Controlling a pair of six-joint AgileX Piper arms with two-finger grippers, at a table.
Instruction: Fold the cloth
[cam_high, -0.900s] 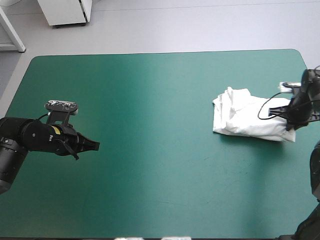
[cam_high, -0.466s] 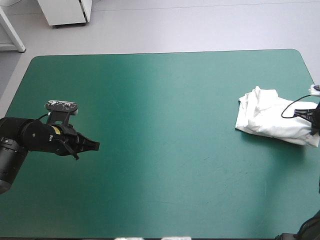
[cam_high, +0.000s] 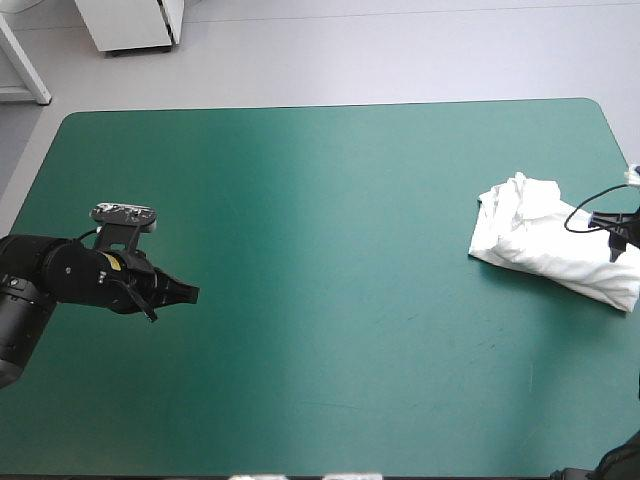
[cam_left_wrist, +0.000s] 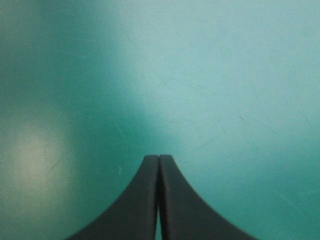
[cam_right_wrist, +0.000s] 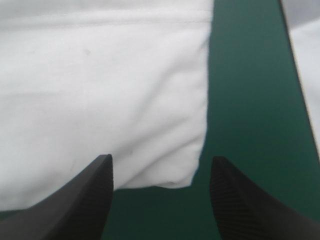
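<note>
High view first, entries from largest to smallest.

Table (cam_high: 320, 330): teal-green cover, bare across nearly its whole width. Only the one garment lies on it.

T-shirt (cam_high: 545, 240): white, gathered into a loose folded bundle. It lies on the cover at the table's right side, close to the right edge. The layers are stacked but rumpled, with one ragged corner toward the far side. We judge the fold roughly made and the bundle parked aside, out of the working middle. In the right wrist view the T-shirt (cam_right_wrist: 100, 90) is a white field with a straight side edge and one rounded corner. Cover (cam_right_wrist: 250, 125) shows beyond that corner, and the table's edge runs just past it.

Left arm (cam_high: 70, 275): held well above the table's left side, well apart from the T-shirt. The left jaws are pressed together on nothing; in the left wrist view they meet in one point over bare cover (cam_left_wrist: 225, 75). We read this as a rest pose, placed clear of the cloth.

Right arm (cam_high: 622, 228): mostly outside the high view, at the bundle's right end. The right jaws stand wide and hold nothing. The bundle's corner lies just ahead of the gap between them, not in it. We judge the grip to be off, with the jaws spread so they do not drag the cloth.
</note>
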